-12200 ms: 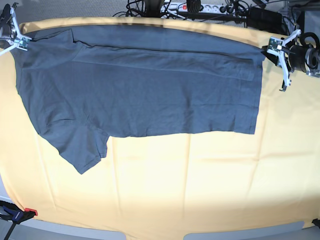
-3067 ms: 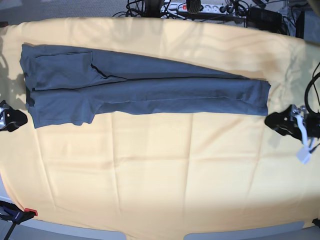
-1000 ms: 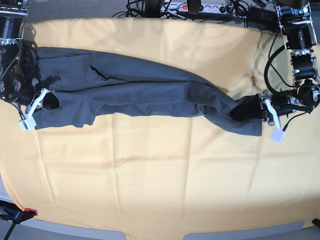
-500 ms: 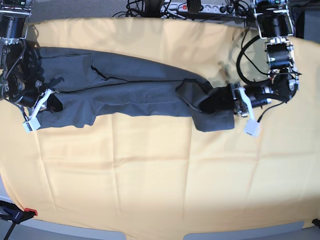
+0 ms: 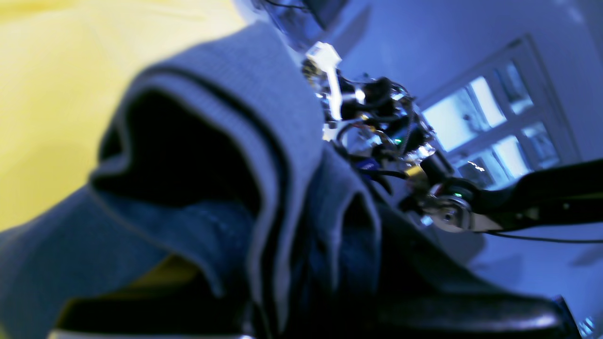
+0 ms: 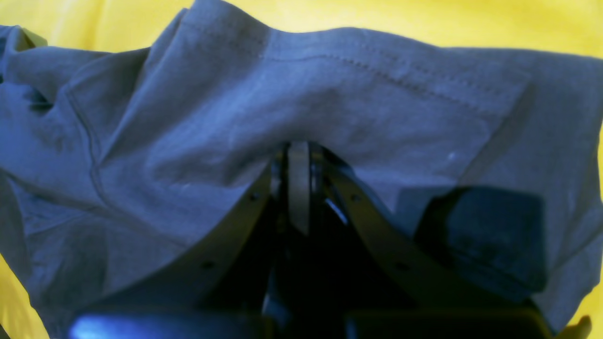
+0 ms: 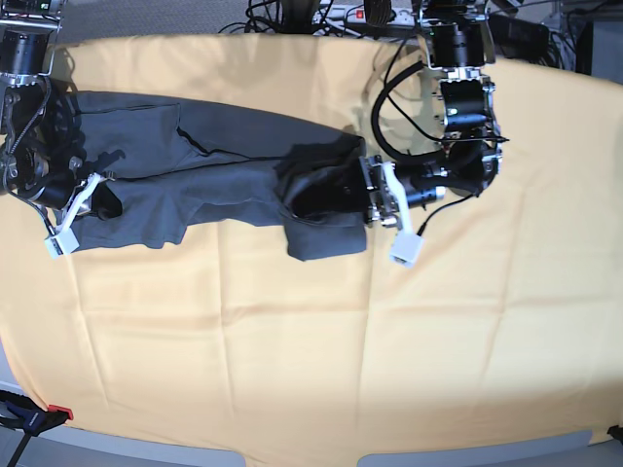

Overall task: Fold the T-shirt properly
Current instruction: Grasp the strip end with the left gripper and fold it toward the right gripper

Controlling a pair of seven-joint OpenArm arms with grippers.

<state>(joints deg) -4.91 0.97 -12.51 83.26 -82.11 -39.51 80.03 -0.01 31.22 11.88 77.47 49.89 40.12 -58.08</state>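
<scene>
A: While the T-shirt (image 7: 195,170) lies as a long narrow band across the far half of the desk (image 7: 321,370), where does each tool stand?

B: The left tool (image 7: 368,199) sits near the middle of the desk, clamped on the shirt's hem end. That end is lifted and doubled back over the band, with a flap (image 7: 326,238) hanging toward the near side.

A: And the wrist camera there?

B: In the left wrist view the grey cloth (image 5: 282,155) bunches in thick folds right at the lens. It is blurred, but the fabric is plainly gathered in the grip. The yellow-orange cloth (image 5: 56,70) covering the desk shows behind it.

A: The other side?

B: The right tool (image 7: 86,195) is at the sleeve end, at the base view's left edge. In the right wrist view its fingers (image 6: 297,183) are drawn tightly together with the shirt's stitched edge (image 6: 330,117) lying free beyond them, the fabric draping to both sides.

A: Is the band flat?

B: Mostly. Between the two tools it lies on the cloth, with a sleeve fold (image 7: 185,131) visible near the left part.
</scene>
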